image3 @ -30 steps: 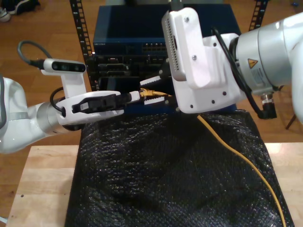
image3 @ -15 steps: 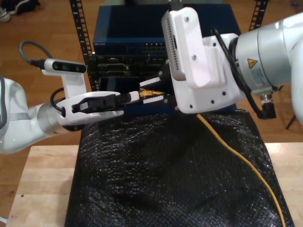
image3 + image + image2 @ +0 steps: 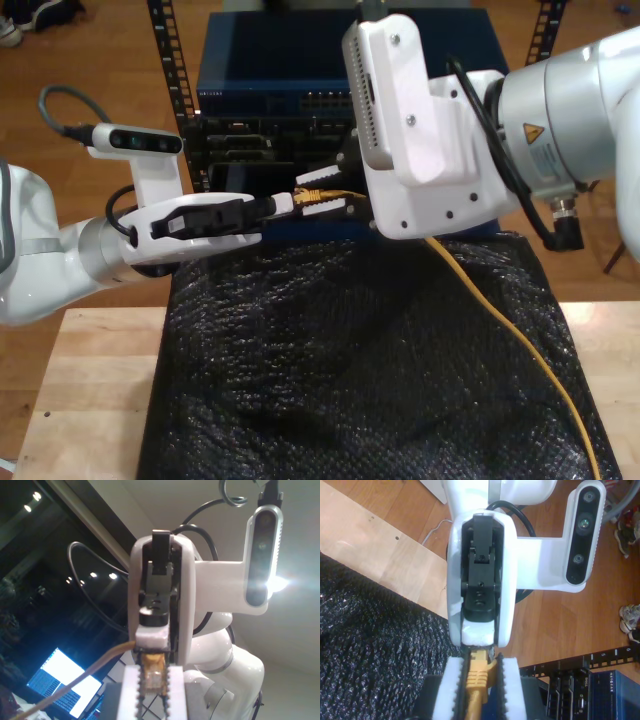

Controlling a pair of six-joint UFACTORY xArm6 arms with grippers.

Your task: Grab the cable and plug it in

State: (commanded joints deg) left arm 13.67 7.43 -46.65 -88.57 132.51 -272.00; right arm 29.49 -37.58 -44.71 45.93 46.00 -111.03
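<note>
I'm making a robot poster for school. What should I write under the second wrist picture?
My second gripper pinches the yellow cable by its plug, facing another white robot arm.

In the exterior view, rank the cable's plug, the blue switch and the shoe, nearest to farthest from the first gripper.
1. The cable's plug, at my first gripper tips.
2. The blue switch, behind and above, in the rack.
3. The shoe, on the floor at the exterior view's top left corner.
</note>
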